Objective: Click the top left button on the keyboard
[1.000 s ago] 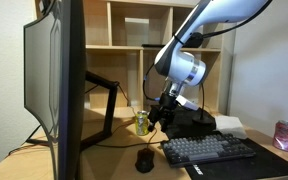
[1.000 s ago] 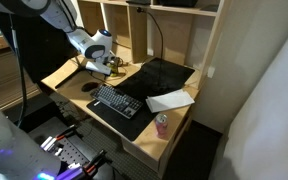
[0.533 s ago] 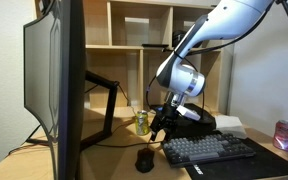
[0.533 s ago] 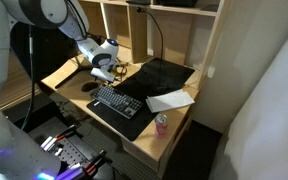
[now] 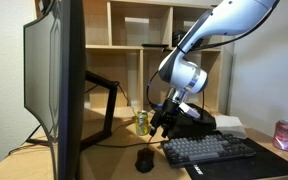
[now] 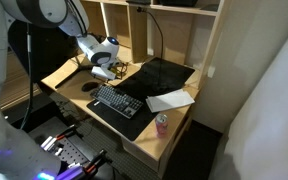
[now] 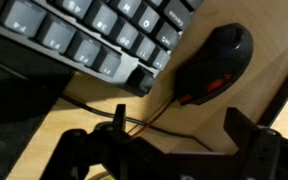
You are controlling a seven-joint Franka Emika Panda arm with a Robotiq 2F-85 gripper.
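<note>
The dark grey keyboard (image 5: 209,149) lies on the wooden desk, and it also shows in the other exterior view (image 6: 116,101). In the wrist view the keyboard (image 7: 74,40) fills the upper left. Its small dark corner key (image 7: 142,80) sits beside the black mouse (image 7: 216,62). My gripper (image 7: 177,115) is open and empty, and its dark fingers (image 7: 119,112) hang over bare wood and a cable just off that corner. In both exterior views the gripper (image 5: 160,122) (image 6: 104,72) hovers above the keyboard's left end near the mouse (image 5: 144,160).
A large monitor (image 5: 54,85) stands at the desk's left. A yellow can (image 5: 141,122) stands behind the gripper and a pink can (image 5: 285,135) at the right. A black pad (image 6: 164,75), a white sheet (image 6: 171,101) and shelves (image 6: 174,25) lie behind the keyboard.
The arm has shifted slightly, carrying the gripper a little toward the keyboard's left end. The jaws stay open and nothing else has moved.
</note>
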